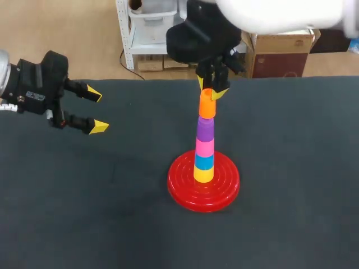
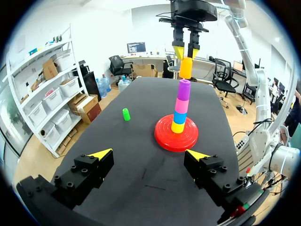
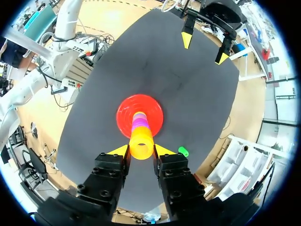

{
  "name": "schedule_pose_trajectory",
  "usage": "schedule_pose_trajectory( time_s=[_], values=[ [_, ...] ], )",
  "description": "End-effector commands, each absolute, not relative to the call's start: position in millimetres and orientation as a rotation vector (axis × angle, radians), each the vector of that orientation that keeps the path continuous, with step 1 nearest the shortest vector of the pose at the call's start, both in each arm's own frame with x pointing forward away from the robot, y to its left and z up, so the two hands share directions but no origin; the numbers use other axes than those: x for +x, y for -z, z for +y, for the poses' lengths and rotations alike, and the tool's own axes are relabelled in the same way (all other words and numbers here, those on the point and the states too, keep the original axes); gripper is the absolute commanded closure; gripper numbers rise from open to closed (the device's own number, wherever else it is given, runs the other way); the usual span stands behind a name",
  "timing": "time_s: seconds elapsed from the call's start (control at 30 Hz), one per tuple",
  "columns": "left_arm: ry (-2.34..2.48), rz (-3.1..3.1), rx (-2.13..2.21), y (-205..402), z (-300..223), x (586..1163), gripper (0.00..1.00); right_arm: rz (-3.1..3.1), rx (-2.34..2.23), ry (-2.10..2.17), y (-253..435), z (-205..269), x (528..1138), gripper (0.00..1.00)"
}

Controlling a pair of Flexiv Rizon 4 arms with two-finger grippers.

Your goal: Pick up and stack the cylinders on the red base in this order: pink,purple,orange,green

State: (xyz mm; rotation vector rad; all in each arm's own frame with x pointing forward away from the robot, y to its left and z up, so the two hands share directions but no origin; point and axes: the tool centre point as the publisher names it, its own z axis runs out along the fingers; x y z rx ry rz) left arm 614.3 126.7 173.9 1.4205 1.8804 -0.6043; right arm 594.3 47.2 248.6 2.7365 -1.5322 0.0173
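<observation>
Here, nearest the robot, the red base (image 1: 182, 193) is sitting on the dark table (image 1: 84, 213), carrying a slim column of yellow (image 1: 203, 174), blue (image 1: 204, 161), pink (image 1: 205, 147) and purple (image 1: 205, 129) cylinders. Right over the purple one, the right gripper (image 1: 210, 89) is clamping the orange cylinder (image 1: 207, 105) between its fingers, at the very top of the column. I cannot tell whether the two are touching. The left gripper (image 1: 96, 110) is hovering well off to the side, fingers spread and gripping nothing. Farthest out, the green cylinder (image 2: 126, 114) is waiting on the table beyond the base. The column is looking tall and narrow, so an off-centre or tilted descent risks nudging the purple piece and toppling everything. Letting go before the orange piece is seated risks it dropping and rolling away.
</observation>
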Motion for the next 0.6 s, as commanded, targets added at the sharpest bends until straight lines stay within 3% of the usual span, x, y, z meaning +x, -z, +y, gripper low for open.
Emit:
schedule_pose_trajectory(
  time_s=[0.03,0.6],
  values=[
    [0.604,1.874,1.419,-172,128,614,0.0,-1.514,2.704,0.002,-244,52,598,1.0],
    [0.604,1.874,1.419,-172,128,614,0.0,-1.567,2.657,-0.011,-228,43,599,1.0]
  ],
)
